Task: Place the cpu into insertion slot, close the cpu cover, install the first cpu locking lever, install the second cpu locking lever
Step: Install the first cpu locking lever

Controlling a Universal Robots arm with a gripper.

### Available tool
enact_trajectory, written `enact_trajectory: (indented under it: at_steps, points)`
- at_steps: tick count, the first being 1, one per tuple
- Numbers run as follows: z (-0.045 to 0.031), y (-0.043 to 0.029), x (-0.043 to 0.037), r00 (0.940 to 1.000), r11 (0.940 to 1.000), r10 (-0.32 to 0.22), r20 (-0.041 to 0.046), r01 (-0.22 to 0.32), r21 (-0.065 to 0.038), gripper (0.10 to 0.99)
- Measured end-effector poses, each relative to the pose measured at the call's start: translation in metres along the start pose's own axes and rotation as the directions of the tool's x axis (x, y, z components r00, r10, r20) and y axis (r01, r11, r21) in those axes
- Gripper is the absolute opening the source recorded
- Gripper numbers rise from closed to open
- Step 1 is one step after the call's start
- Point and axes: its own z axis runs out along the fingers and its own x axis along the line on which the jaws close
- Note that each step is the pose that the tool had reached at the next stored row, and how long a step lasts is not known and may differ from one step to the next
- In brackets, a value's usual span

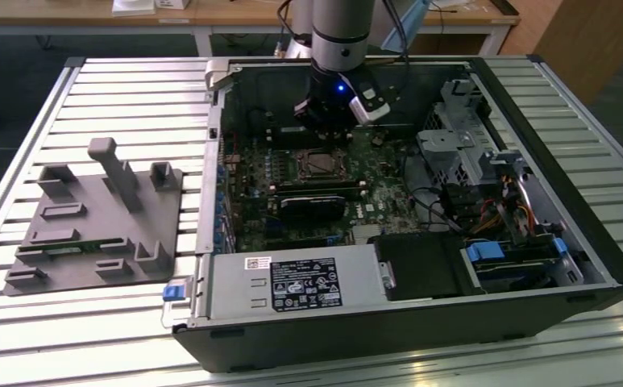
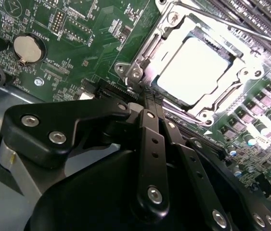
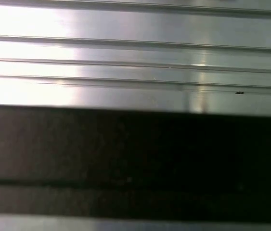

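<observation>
Hovering with jaws closed and empty, the gripper (image 2: 150, 96) seemingly works a lever beside the cover (image 2: 174, 36); the cpu (image 2: 193, 72) is seated.

Robot arm reaching down into an open computer case (image 1: 601, 266) lying on a slatted metal table (image 1: 128, 81).

The gripper (image 1: 327, 121) hangs low inside the case, just above the green motherboard (image 1: 392, 205) and just behind the insertion slot (image 1: 319, 164), a small square socket with a silvery rim. A long black card (image 1: 317, 203) lies in front of the socket. A labelled grey power supply (image 1: 295, 284) fills the case's near corner, with drive bays (image 1: 510, 262) and cables toward the exterior view's right. On the table at the exterior view's left sits a grey fixture block (image 1: 91, 222) with upright posts.
</observation>
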Motion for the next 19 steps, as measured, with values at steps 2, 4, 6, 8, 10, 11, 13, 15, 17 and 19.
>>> enact_trajectory:
  at_steps: [2,4,6,8,10,11,13,15,17,19]
  points:
    - [0.0004,0.0,0.0,1.0,1.0,0.0,-0.0003,0.0,0.006,0.106]
    - [0.0008,0.0,0.0,1.0,1.0,0.0,-0.0003,0.0,0.009,0.106]
    - [0.0011,0.0,0.0,1.0,0.9999,0.0,-0.0004,0.0,0.014,0.106]
    - [0.0015,0.0,0.0,1.0,0.9998,0.0,-0.0005,0.0,0.018,0.106]
    - [0.0021,-0.0001,0.0,1.0,0.9997,0.0,-0.0005,0.0,0.024,0.106]
    - [0.0024,-0.0001,0.0001,1.0,0.9996,0.0,-0.0007,0.0,0.027,0.106]
    - [0.0035,-0.0001,0.0001,1.0,0.9995,0.0,-0.0011,0.0,0.031,0.106]
    - [0.0047,0.0005,0.0,1.0,0.9995,0.0,-0.0014,0.0,0.032,0.106]
    - [0.0059,0.0017,-0.0003,1.0,0.9995,0.0,-0.0013,0.0,0.032,0.106]
    - [0.0068,0.0031,-0.0007,1.0,0.9995,0.0,-0.001,0.0,0.032,0.106]
